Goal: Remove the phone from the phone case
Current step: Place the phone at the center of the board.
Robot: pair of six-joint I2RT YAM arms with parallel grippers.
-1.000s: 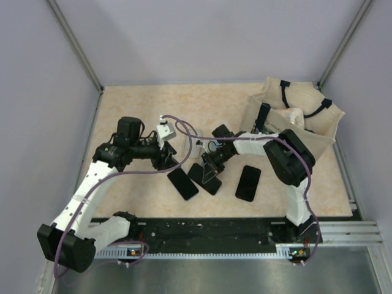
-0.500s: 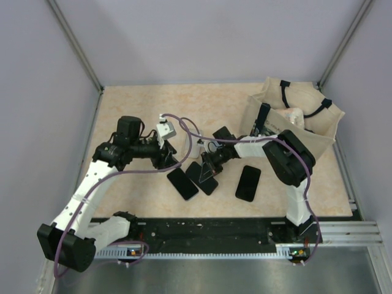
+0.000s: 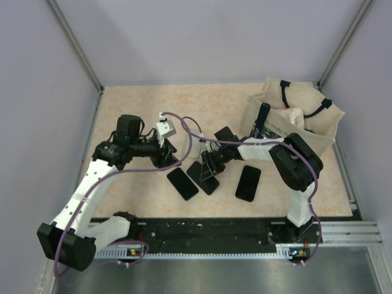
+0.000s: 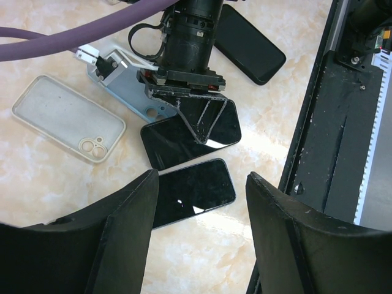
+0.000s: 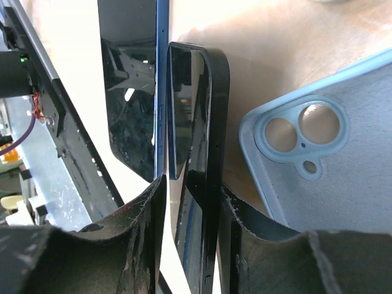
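**Task state and arm poses.** Nearest the bases, the left tool (image 4: 202, 184) hangs with its fingers spread wide and nothing between them. It is over a bare phone (image 4: 191, 193) that lies just on the near side of the black case (image 5: 214, 110). Its arm is stretched forward, wrist turned down toward the counter (image 3: 135, 110).

The right tool (image 5: 191, 196) is opening on the rim of the black case, and its arm reaches in low from the right. The phone (image 5: 131, 92), blue-edged, sits close alongside the case. We judge it already fully out, lying bare on the counter.

To the right of the case, apart from it, lies a second bare phone (image 3: 248, 182). Just beyond the case lie a blue case (image 4: 131, 86) and a cream case (image 4: 67, 116), both empty, so we read those removals as done. Far to its right stands a tote bag (image 3: 318, 125).
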